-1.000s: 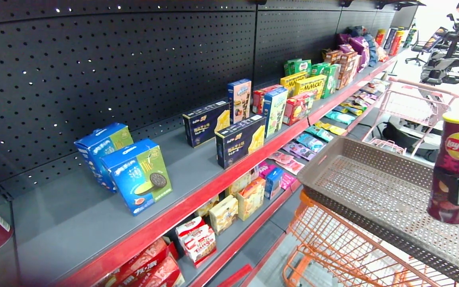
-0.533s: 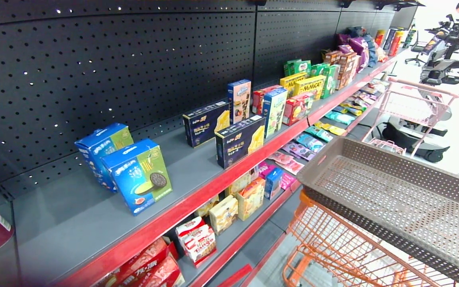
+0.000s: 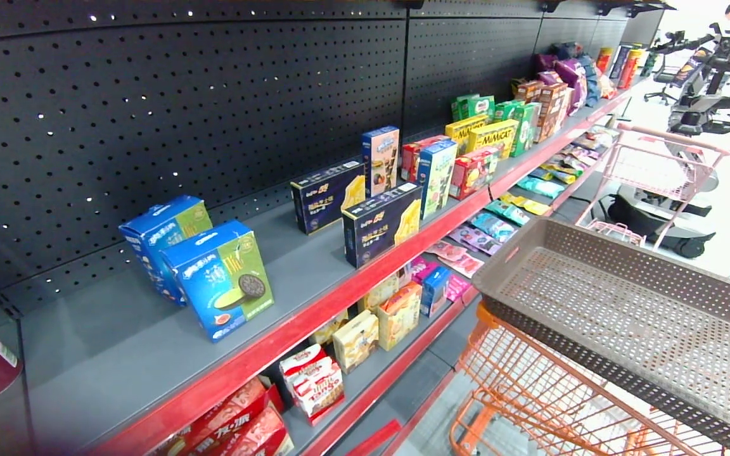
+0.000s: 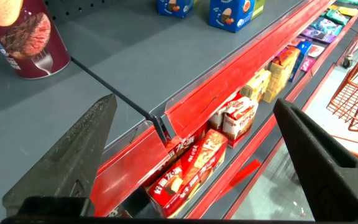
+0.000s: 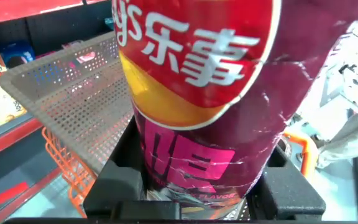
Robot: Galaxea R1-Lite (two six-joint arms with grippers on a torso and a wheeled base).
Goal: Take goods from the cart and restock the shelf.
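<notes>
The right gripper [image 5: 201, 186] is clamped around a purple chip can [image 5: 197, 93] with a red-and-yellow logo, near the cart's tan basket [image 5: 67, 93]. The left gripper [image 4: 194, 109] hangs wide open and empty over the grey shelf [image 4: 123, 68].

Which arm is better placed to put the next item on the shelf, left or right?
Right. The right gripper is shut on a purple chip can, so it probably only needs carrying over. The left gripper is open and empty near the grey shelf's red front edge.
</notes>
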